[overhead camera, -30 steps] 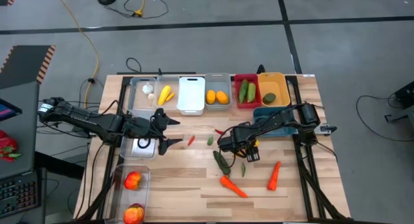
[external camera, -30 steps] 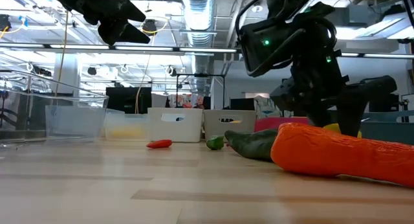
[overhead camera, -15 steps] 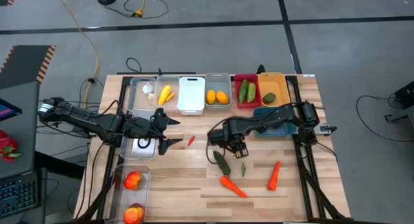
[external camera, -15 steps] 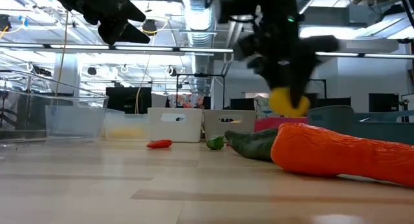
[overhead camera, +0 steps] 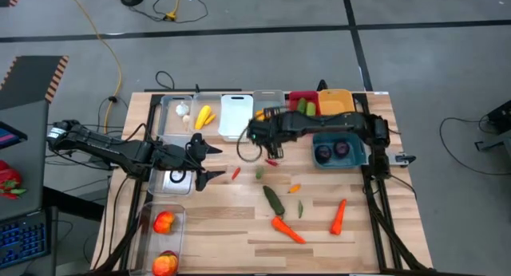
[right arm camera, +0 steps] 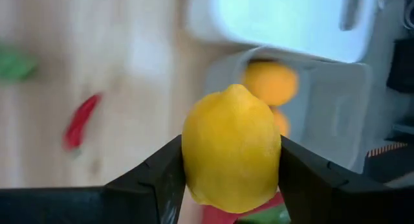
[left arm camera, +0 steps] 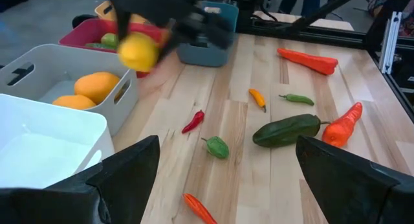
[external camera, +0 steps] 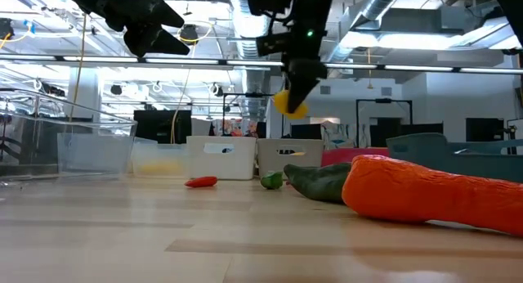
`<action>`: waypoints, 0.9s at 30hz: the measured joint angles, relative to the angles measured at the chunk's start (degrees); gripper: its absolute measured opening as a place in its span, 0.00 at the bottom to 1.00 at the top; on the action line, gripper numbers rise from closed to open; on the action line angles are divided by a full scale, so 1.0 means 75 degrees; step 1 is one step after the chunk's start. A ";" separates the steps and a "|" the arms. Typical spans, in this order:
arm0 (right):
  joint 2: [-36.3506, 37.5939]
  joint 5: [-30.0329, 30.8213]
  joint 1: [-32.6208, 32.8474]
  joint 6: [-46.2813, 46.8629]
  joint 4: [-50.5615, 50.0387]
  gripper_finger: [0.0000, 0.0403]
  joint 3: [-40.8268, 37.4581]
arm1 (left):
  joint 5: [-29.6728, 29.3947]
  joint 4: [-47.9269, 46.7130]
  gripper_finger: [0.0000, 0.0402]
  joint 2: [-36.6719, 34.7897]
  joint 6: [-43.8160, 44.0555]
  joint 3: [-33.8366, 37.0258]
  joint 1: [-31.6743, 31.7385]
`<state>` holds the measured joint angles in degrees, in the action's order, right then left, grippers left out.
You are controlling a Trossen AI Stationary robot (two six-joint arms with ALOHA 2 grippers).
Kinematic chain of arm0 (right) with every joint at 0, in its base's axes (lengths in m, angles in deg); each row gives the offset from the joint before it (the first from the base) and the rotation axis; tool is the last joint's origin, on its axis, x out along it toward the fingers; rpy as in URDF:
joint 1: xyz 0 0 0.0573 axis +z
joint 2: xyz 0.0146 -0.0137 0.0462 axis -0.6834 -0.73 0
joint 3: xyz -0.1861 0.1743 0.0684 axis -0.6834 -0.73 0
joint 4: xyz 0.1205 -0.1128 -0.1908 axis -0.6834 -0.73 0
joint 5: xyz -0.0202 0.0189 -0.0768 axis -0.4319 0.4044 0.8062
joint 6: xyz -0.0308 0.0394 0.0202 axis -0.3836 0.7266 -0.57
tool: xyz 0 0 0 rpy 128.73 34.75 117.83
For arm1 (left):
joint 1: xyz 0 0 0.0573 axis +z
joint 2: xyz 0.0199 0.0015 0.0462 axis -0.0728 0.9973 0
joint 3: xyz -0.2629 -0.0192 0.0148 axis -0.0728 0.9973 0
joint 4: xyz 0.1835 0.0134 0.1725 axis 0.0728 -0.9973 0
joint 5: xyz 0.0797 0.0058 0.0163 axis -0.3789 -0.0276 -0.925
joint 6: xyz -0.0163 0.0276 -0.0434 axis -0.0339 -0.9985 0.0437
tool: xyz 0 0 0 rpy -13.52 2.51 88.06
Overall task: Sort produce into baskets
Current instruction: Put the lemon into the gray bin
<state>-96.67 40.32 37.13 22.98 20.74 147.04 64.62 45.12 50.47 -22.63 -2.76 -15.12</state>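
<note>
1. Where the wooden table (overhead camera: pixel 239 228) is viewed from above, a row of baskets runs along its 12 o'clock edge: a clear basket (overhead camera: pixel 177 116) with white garlic (overhead camera: pixel 183 110), a clear one with yellow pieces (overhead camera: pixel 204 116), a white basket (overhead camera: pixel 234 115), a grey basket (left arm camera: pixel 97 117) with two orange-yellow fruits (left arm camera: pixel 96 85), a red basket (left arm camera: pixel 90 35) and an orange-yellow basket (overhead camera: pixel 337 99).
2. The teal basket (overhead camera: pixel 342 152) sits toward 3 o'clock of the table centre and holds two purple rounds (overhead camera: pixel 332 151).
3. The right arm reaches from the 3 o'clock side toward the basket row; the right gripper (right arm camera: pixel 231 185) hangs above the table near the grey basket, fingers (right arm camera: pixel 152 179) clamped on a yellow lemon (right arm camera: pixel 231 148).
4. The left arm lies along the 9 o'clock side; the left gripper (overhead camera: pixel 201 159) hovers above the table with its jaws spread wide and nothing between them.
5. A clear basket at the 7 o'clock corner holds two red-and-yellow fruits (overhead camera: pixel 163 222).
6. Loose produce lies on the table:
   - two orange carrots (overhead camera: pixel 287 228) at 5 o'clock;
   - a dark green cucumber (overhead camera: pixel 274 199) near centre;
   - a small green pepper (left arm camera: pixel 217 147), two red chilies (left arm camera: pixel 193 121), an orange chili (left arm camera: pixel 258 98) and a green chili (left arm camera: pixel 297 99), all well apart.
</note>
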 joint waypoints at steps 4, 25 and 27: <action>0.0000 -0.0008 -0.0548 0.0016 0.0587 0.59 0.0000 | -0.0001 0.0000 0.87 0.0000 0.0000 0.0000 0.0001; 0.0000 0.0287 -0.1574 0.1058 0.1059 0.62 0.0000 | 0.0044 -0.0052 0.87 0.0000 0.0000 0.0000 -0.0001; 0.0003 0.0402 -0.1574 0.1072 0.1125 0.62 0.0000 | 0.0045 -0.0052 0.87 0.0000 0.0000 0.0000 0.0000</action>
<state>-96.65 43.33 25.33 31.02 29.18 147.04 64.96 44.72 50.47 -22.63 -2.76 -15.12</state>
